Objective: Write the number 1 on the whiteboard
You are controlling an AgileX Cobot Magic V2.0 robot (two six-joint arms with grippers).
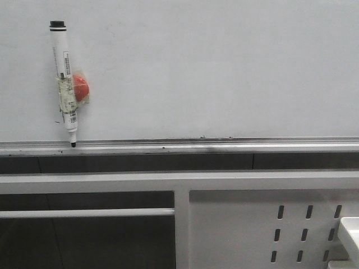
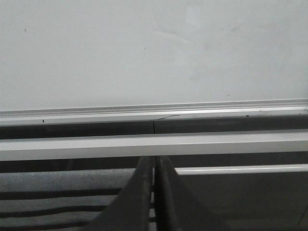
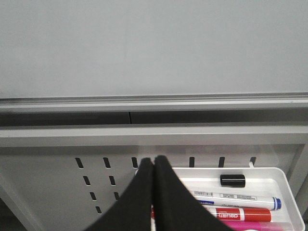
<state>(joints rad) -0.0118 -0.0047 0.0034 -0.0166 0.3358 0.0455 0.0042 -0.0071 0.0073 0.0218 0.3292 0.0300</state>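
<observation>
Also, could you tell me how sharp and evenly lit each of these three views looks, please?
Front view: soft overall, yet the black-capped white marker pen on the glossy white whiteboard is readable, lighting even. Left wrist view: faint smudges on the board, closed left end effector dark and blurred. Right wrist view: right end effector blurred, white plastic tray sharper.

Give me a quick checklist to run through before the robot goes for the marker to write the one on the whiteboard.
1. Whiteboard writing area bare, no stroke yet: ok.
2. Marker in reach view, hanging upright on the board, tip down at the tray rail: ok.
3. Marker uncapped: seems so, ok.
4. Left gripper free to grasp: not ok, fingers shut.
5. Right gripper free: not ok, shut, over the white tray of spare markers.
6. How firmly the red magnet holds the marker: cannot tell.
</observation>
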